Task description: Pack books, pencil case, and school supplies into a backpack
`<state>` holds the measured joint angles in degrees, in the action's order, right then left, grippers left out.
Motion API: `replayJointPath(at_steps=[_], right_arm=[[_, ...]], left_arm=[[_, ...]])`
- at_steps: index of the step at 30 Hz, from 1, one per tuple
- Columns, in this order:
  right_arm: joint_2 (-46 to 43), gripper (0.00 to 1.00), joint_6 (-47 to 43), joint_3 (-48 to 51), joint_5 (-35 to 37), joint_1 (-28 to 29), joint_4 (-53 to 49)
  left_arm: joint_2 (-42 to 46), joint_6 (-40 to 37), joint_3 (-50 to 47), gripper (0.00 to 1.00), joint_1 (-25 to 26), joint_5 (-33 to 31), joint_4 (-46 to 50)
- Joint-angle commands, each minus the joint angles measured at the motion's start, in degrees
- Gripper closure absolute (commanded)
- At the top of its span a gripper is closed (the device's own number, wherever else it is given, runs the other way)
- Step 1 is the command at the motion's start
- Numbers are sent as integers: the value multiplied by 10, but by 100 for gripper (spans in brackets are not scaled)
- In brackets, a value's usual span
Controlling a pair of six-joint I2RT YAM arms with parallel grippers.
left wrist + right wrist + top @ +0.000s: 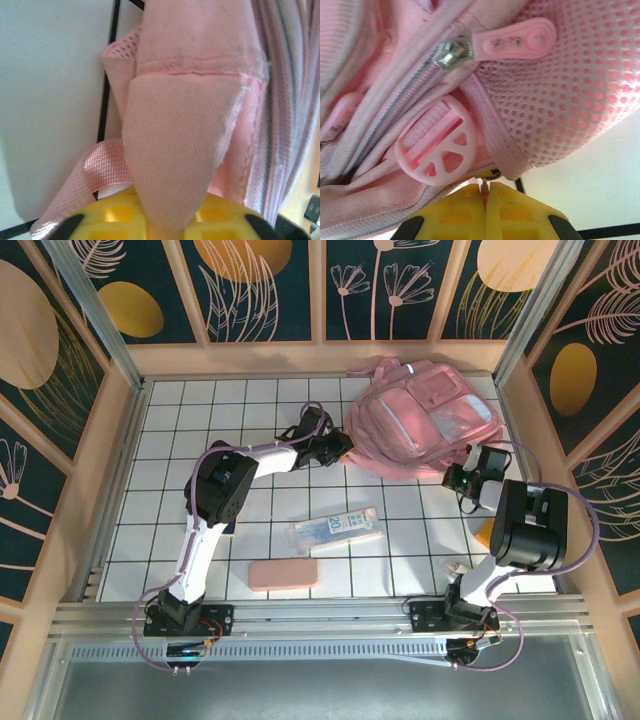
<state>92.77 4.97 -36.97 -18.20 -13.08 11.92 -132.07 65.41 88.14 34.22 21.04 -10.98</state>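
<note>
Backpack [420, 420], pink with mesh sides, is lying at the far right of the tiled bench [200, 420]. The left gripper [165, 227] is clamping its jaws on a fabric flap at the backpack's left edge. The right gripper [485, 187] is pressing its jaws together at the zip seam. The printed packet [337, 528] and the pencil case [283, 574] are lying apart, nearer the arms.

**Backpack upper right, supplies loose on the tiles**

The soft pink backpack [420, 420] lies slumped in the upper right of the top view, translucent front pocket facing up. The clear packet [337, 529] with blue-green print lies tilted at centre. The salmon pencil case [283, 574] lies flat below-left of it, apart. A small orange block [484, 532] shows at lower right.
</note>
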Motion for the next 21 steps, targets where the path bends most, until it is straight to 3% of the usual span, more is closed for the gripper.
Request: replayJointPath(at_steps=[1, 5, 12, 21], right_arm=[[-28, 100, 4, -27, 31, 44, -65], [-15, 100, 1, -86, 72, 96, -190], [-1, 100, -3, -171, 17, 123, -355], [17, 100, -41, -203, -83, 190, -414]], left_arm=[[5, -8, -38, 100, -11, -28, -22], [42, -28, -61, 100, -17, -53, -34], [71, -6, -87, 100, -25, -36, -75], [85, 8, -97, 100, -23, -32, -100]])
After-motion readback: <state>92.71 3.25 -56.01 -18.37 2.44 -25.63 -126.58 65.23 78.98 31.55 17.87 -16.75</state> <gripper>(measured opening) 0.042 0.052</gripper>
